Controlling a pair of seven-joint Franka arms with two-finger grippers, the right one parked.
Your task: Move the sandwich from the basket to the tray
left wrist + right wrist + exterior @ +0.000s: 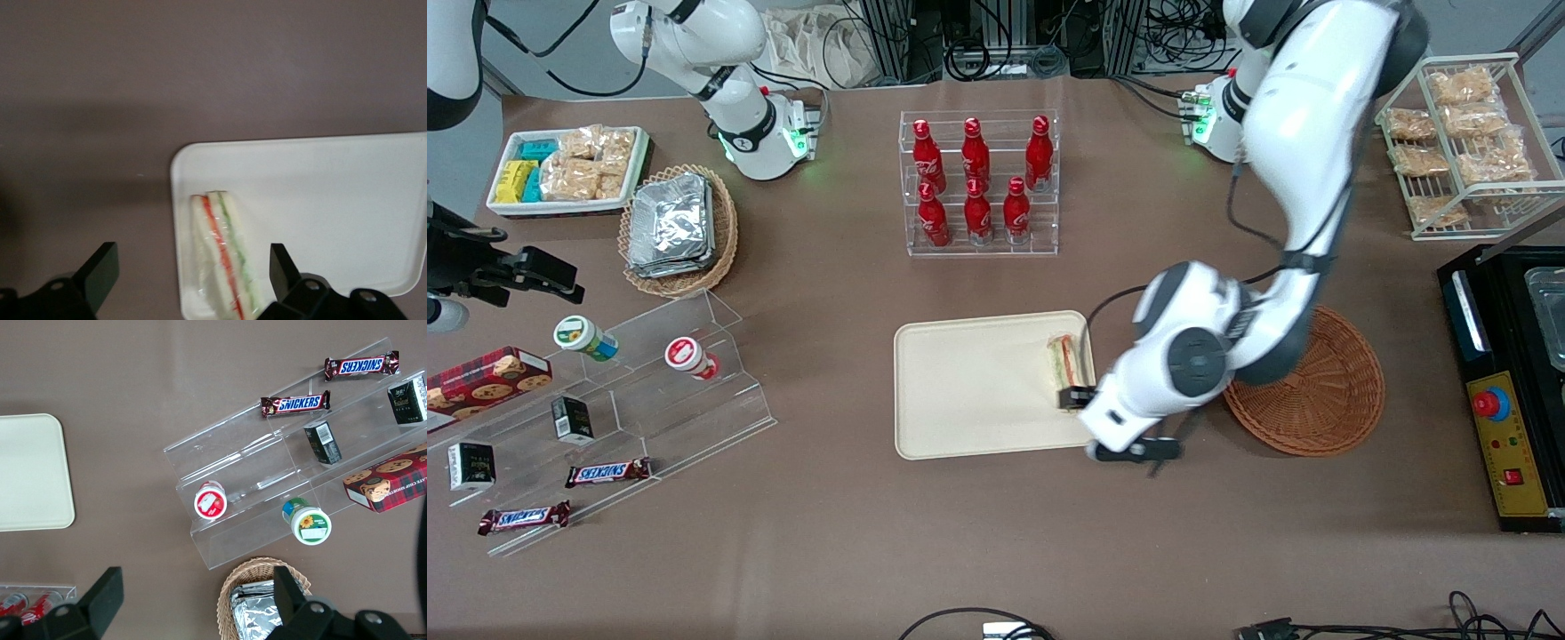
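Fingers (100,270) of the left arm's gripper (193,277) are spread wide, with the sandwich (223,257) seen between them and touched by neither. The wrapped wedge, white bread with red and green filling layers, is laid on the cream-beige tray (333,200), close along the rim at one short edge and near a rounded corner. One finger is seen over the brown tabletop (200,67) just outside that rim, the other over the tray's bare floor. From the front, the gripper (1074,397) is held high over the tray's (960,391) edge toward the working arm's end, right at the sandwich's (1064,360) nearer tip. The reddish-brown wicker basket (1325,400) is set beside the tray on that same end, partly covered by the arm, and nothing is seen in its visible part
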